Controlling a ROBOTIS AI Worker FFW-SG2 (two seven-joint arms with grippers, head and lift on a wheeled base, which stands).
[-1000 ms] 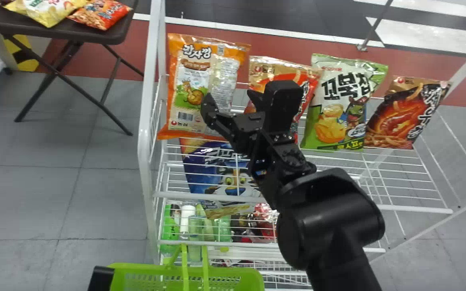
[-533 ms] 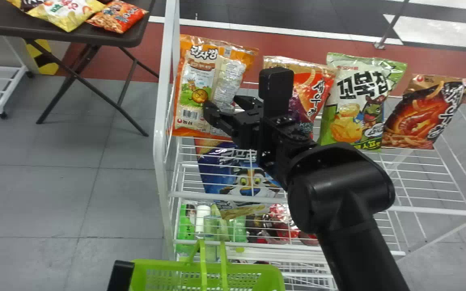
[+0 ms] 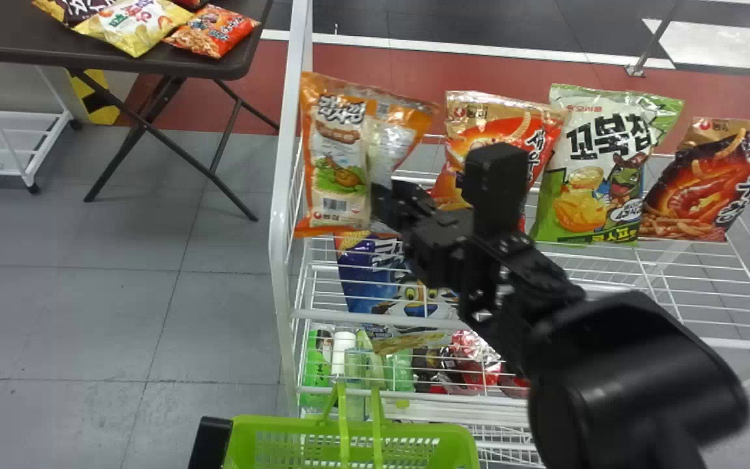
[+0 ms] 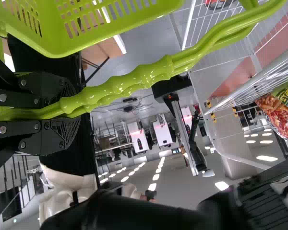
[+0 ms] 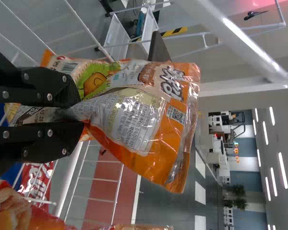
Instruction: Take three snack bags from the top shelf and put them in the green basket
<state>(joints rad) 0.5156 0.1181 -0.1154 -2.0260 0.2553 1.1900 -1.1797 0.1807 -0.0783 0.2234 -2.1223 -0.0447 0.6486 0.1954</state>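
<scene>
The orange snack bag [image 3: 342, 150] is at the left end of the top shelf [image 3: 674, 273] of the white wire rack [image 3: 282, 215]. Its long axis runs near upright, with the top edge up and the barcode end down; whether the lower edge touches the shelf cannot be determined. The printed panel with the barcode faces the head camera. The right gripper [image 3: 401, 205] clamps the bag low on its right side: the fingers [image 5: 62, 88] are almost together, with folded film pinched between them, and the bag fans out beyond the tips.

The left gripper [image 3: 211, 444] is beside the green basket [image 3: 264, 425]. Its fingers are closed around the basket handle [image 4: 120, 85]. The basket has slotted walls and sits before the rack's left part.

Top shelf, left to right after the orange bag: red-orange bag [image 3: 479, 140], green bag [image 3: 580, 202], dark red bag [image 3: 707, 189], all upright. Beneath: blue bag [image 3: 375, 280]; lower, bottles [image 3: 316, 365].
</scene>
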